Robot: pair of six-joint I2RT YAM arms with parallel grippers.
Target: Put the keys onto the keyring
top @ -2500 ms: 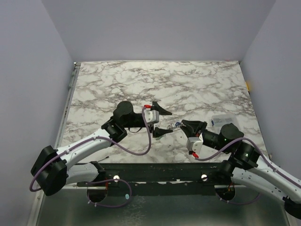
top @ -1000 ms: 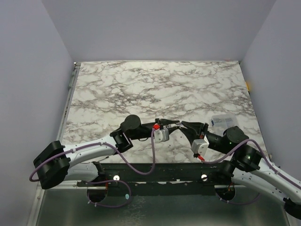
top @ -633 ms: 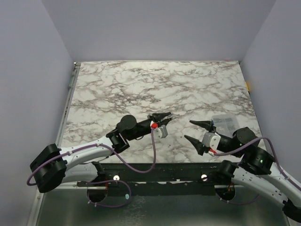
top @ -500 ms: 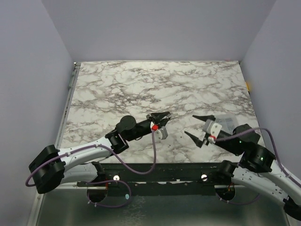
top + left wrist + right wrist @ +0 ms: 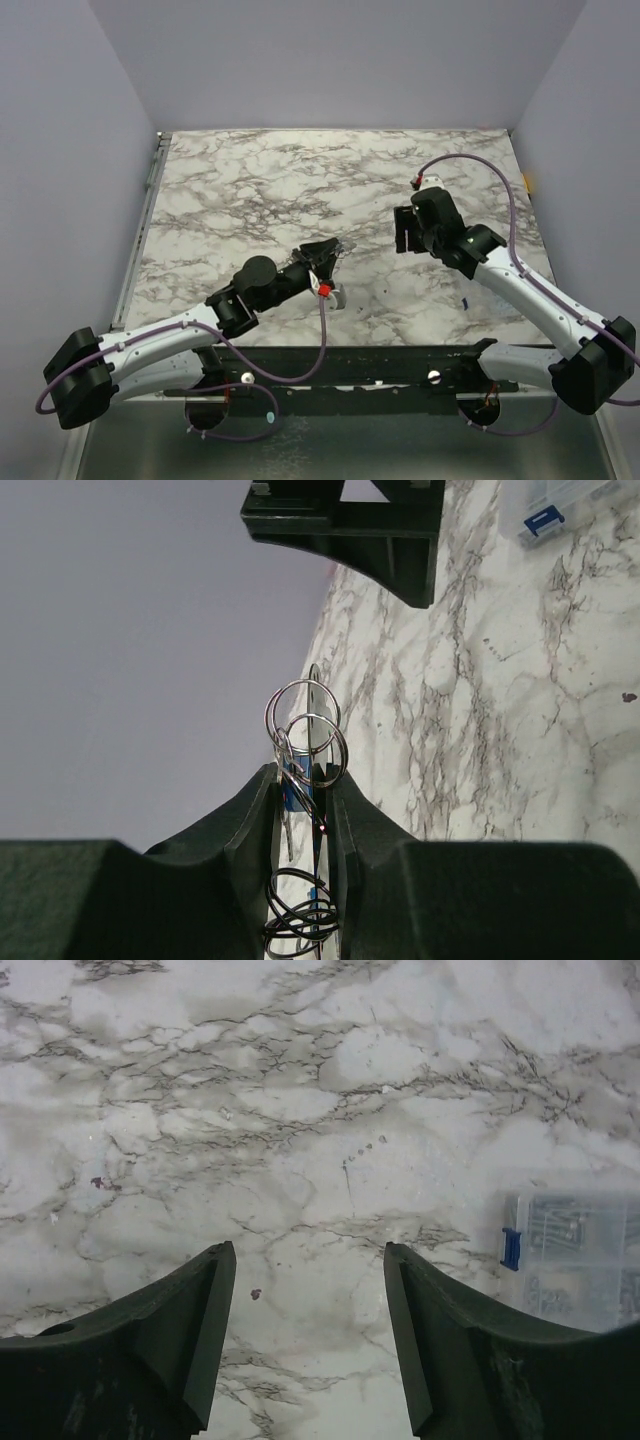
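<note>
Left pincer (image 5: 303, 777) clamps the keyring (image 5: 303, 718) — right pincer (image 5: 307, 1260) gapes.

Left claw (image 5: 305, 783) pinches keyring (image 5: 304, 718) (blue key (image 5: 293, 792) too).

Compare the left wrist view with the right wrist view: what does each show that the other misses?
Only the left wrist view shows the left tool shut on a bunch of silvery rings with a blue key, plus a black part of the right arm and the lilac wall. Only the right wrist view shows the right tool, open with nothing between its fingers. Both show the marble tabletop and the clear box with a blue latch.
</note>
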